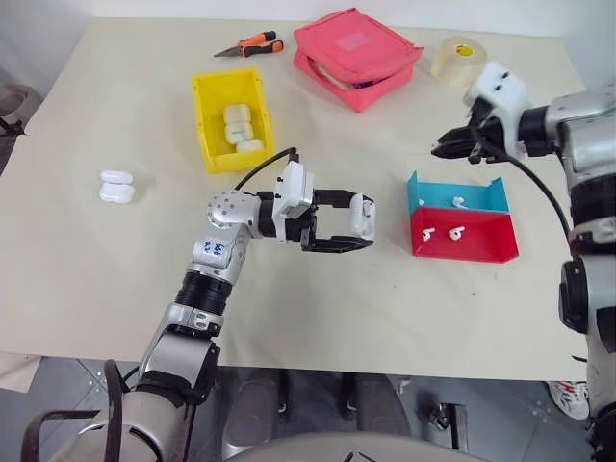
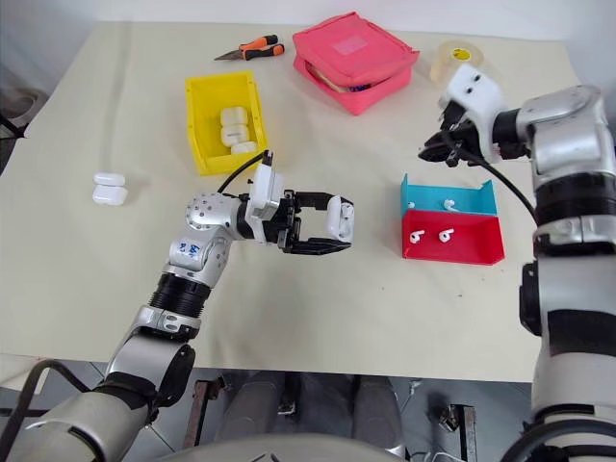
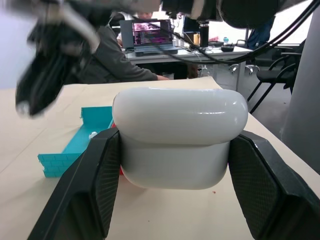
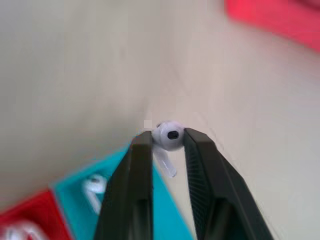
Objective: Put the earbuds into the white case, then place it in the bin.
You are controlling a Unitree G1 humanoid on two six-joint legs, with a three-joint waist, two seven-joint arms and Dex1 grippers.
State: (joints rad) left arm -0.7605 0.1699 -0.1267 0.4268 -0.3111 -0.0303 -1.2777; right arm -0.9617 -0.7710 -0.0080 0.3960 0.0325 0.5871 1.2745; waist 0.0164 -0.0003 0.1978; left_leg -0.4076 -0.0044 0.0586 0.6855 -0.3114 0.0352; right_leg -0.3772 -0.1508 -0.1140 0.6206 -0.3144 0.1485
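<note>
A glossy white case (image 1: 363,216), rounded at every corner and smooth as a pebble, is sitting clamped between the two black textured fingers of the left gripper (image 1: 345,221), above the middle of the matte beige table (image 1: 96,279). In the left wrist view the lid seam is running crosswise, so the case's long axis is spanning the gap from one finger to the other, lid end on top. The right gripper (image 1: 445,149) is hanging above the table beyond the shallow tray (image 1: 460,225), its fingers nearly together and pinching one tiny shiny earbud (image 4: 169,137) by its bulb, the short stem slanting back toward the wrist. The tray is thin plastic, half teal and half red, and is holding more earbuds (image 1: 455,232); two are showing in the red half and at least one in the teal. The yellow bin (image 1: 231,118), a bright hard-plastic open box, is lying well apart near the far left, with three more white cases stacked in a row inside. One further case is lying open on the table's left. A pink fabric pouch (image 1: 357,58), a tape roll (image 1: 458,60) and orange-handled pliers (image 1: 250,45) are lying along the far edge.
</note>
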